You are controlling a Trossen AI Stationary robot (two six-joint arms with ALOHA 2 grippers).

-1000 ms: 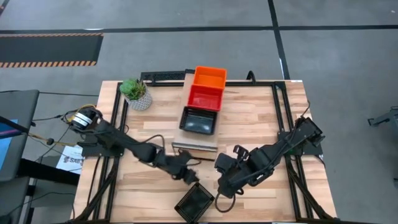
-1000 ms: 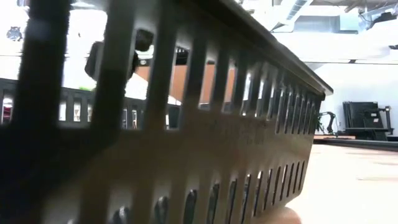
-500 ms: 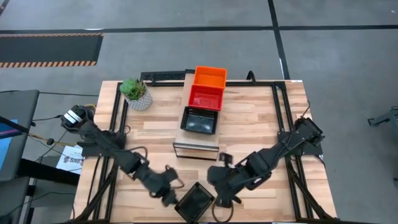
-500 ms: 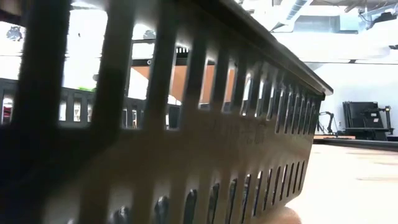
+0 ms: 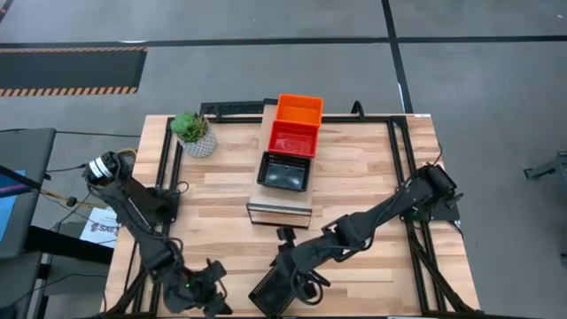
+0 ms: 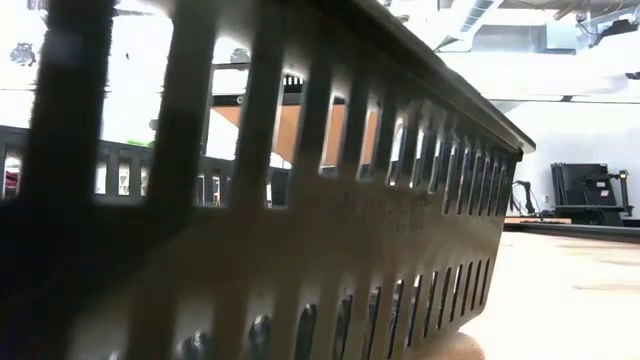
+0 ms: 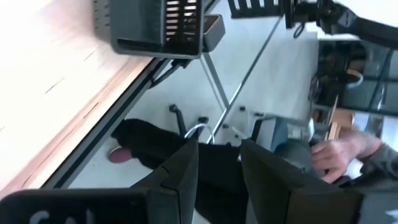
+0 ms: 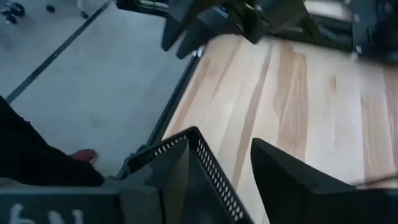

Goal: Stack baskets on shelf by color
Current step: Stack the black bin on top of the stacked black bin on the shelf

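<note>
Loose basket: black basket [image 5: 276, 289] at the worktop's [image 5: 354, 173] near edge.
Right end effector [image 8: 217, 177]: open, fingers well above that basket.
Left end effector [image 7: 217, 165]: open, empty, near-left corner.
Shelf [image 5: 279, 206]: orange, red, black baskets in a row.

Orange [image 5: 299, 108], red [image 5: 293, 138], black baskets [image 5: 283, 171]

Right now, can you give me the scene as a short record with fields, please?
shelf: long light-wood board at table centre
on shelf: orange plastic mesh basket, red one, black one, in a row
loose basket: black mesh basket at the table's near edge
right pincer: open, above the loose basket
left pincer: open, apart from it
other: small potted plant
</note>
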